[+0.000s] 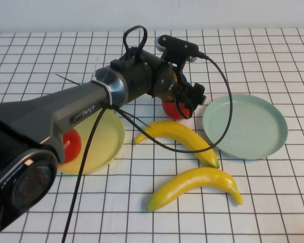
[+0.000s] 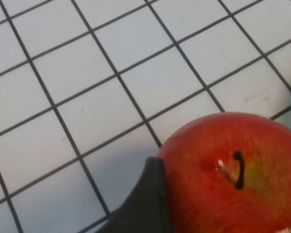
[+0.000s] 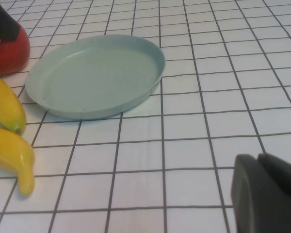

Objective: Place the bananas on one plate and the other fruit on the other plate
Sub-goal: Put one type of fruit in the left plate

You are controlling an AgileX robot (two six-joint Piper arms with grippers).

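Observation:
My left gripper reaches down over a red apple in the middle of the table. In the left wrist view its one visible finger presses against the side of this apple, whose stem points up; the jaws are wide open. A second red apple lies on the yellow plate. The blue-green plate is bare and also shows in the right wrist view. Two bananas lie on the cloth. My right gripper is shut and empty, low over the cloth.
A white cloth with a black grid covers the whole table. The left arm's cable loops above the far banana and the blue-green plate's edge. In the right wrist view both banana tips lie beside the blue-green plate.

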